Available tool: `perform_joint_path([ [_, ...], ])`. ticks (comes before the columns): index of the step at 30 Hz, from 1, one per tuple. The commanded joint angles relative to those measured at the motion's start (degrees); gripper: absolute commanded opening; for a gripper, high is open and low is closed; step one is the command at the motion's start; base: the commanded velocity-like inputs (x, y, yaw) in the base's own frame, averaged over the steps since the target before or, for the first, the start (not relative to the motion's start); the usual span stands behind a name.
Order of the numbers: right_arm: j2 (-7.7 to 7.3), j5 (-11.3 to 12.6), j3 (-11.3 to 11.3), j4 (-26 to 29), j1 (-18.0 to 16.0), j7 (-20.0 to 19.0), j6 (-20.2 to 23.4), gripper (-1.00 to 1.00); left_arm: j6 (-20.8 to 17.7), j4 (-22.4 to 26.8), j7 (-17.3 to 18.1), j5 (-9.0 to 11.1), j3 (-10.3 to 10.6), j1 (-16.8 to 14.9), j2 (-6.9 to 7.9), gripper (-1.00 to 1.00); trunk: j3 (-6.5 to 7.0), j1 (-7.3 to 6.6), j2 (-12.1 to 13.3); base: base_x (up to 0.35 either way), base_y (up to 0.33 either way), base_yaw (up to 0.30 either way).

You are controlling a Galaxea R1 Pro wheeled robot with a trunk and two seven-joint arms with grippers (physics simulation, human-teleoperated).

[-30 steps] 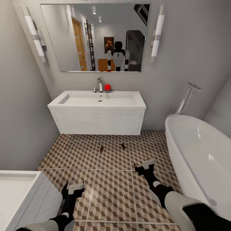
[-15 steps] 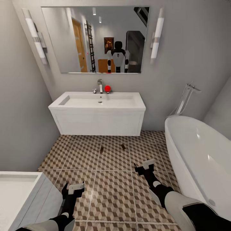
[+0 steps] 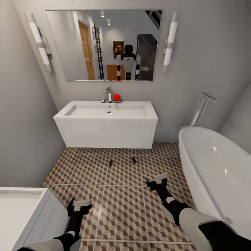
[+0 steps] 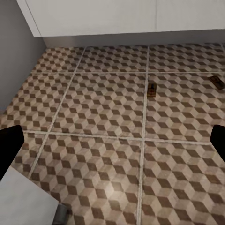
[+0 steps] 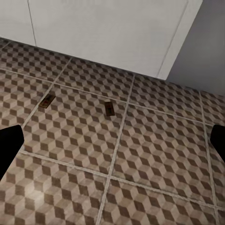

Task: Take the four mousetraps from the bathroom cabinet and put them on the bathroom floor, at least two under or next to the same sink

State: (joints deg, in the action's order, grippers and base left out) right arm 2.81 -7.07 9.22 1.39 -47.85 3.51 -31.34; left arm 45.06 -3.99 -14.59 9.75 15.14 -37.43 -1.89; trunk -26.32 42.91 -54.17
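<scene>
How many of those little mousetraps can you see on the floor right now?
2. One mousetrap lies on the patterned floor in front of the sink; the other mousetrap lies apart from it, toward the bathtub. More may be out of sight.

Mousetraps, two: left one [image 3: 110, 162] and right one [image 3: 134, 159], small tan boards, flat on bathroom floor [image 3: 122, 209] before sink [image 3: 108, 111].

You see: floor [image 3: 122, 205] matt patterned tile, pale grout; sink [image 3: 108, 111] smooth white, faucet [image 3: 108, 93] shiny chrome; tub [image 3: 216, 167] glossy white; mirror [image 3: 104, 45] reflective glass.
</scene>
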Motion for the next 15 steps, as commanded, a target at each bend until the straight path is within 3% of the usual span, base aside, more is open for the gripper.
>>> perform_joint_path([
  [1, 0.00, -0.57, 0.01, -0.07, -0.05, 0.37, -0.12, 1.00, 0.32, -0.23, -0.08, 0.45, 0.50, -0.10, -0.04, 1.00, 0.13, -0.22, 0.37, 0.000, 0.000, 0.000],
  [15, -0.01, -0.58, 0.01, -0.07, -0.05, 0.36, -0.18, 1.00, 0.29, -0.23, -0.08, 0.45, 0.50, -0.10, -0.04, 1.00, 2.64, -3.29, 5.99, 0.000, 0.000, 0.000],
])
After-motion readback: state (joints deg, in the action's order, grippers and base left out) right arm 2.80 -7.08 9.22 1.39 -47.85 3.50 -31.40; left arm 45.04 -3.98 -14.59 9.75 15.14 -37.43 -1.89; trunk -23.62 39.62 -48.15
